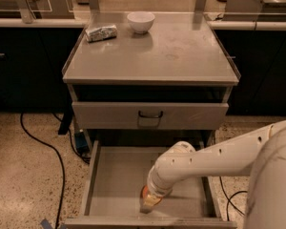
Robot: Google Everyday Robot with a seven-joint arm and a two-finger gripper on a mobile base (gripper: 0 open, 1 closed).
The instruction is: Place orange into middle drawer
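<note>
Low in the pulled-out middle drawer (115, 182), the gripper (149, 204) points down close to the front rim, a little right of the drawer's centre line, with its jaws clamped on the orange (144, 193). Only a sliver of the fruit shows at the left of the wrist, and whether it touches the drawer floor cannot be told. The white arm (214, 159) comes in from the lower right, crossing above the drawer's right wall and covering much of the right half of the floor. The left half of the floor lies bare up to the low left wall, and a strip of bare floor also shows behind the gripper, toward the back of the cabinet. Directly above the back of the open drawer sits the closed drawer front panel (109, 115) with its dark loop handle (150, 116), so room overhead narrows toward the rear. The cabinet top (181, 51) has a raised lip along its left and right edges; the white bowl (140, 21) and the crumpled foil packet (101, 32) stand near its back edge, well apart from the arm. A black cable (55, 152) trails over the speckled floor to the left of the cabinet, outside the drawer's left wall. Nothing on the foil packet is legible.
</note>
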